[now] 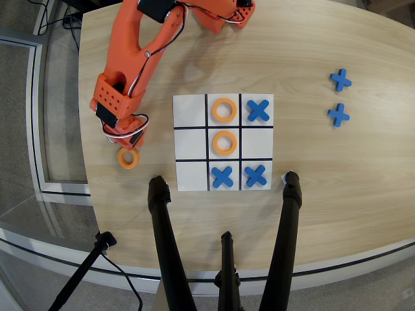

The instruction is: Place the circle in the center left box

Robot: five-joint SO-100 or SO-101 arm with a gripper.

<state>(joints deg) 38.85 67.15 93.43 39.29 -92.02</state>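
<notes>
Orange plastic arm links descend from the top of the overhead view to the tool (128,144), which sits low over the left part of the pale wooden worktop (324,194), off the board. Directly at its tip lies the small flat orange plastic ring (128,157), flat on the worktop and partly covered by the tool; whether the jaws are wide, narrow or touching the ring cannot be told from above. To the right is the white square board with black grid lines (191,115): two further orange rings occupy the top-middle cell (224,110) and the centre cell (224,142), and blue X-shaped pieces occupy the top-right (258,110), bottom-middle (222,176) and bottom-right (255,175) cells. The middle-row cell of the right-hand column (258,143) is bare white. Two spare blue X pieces (340,80) (338,115) lie close together at far right. Judgement: the pick-up step is in hand, with no lift evident. The next move calls for a secure closure on the ring, a lift, and carriage rightward across the occupied centre cell.
</notes>
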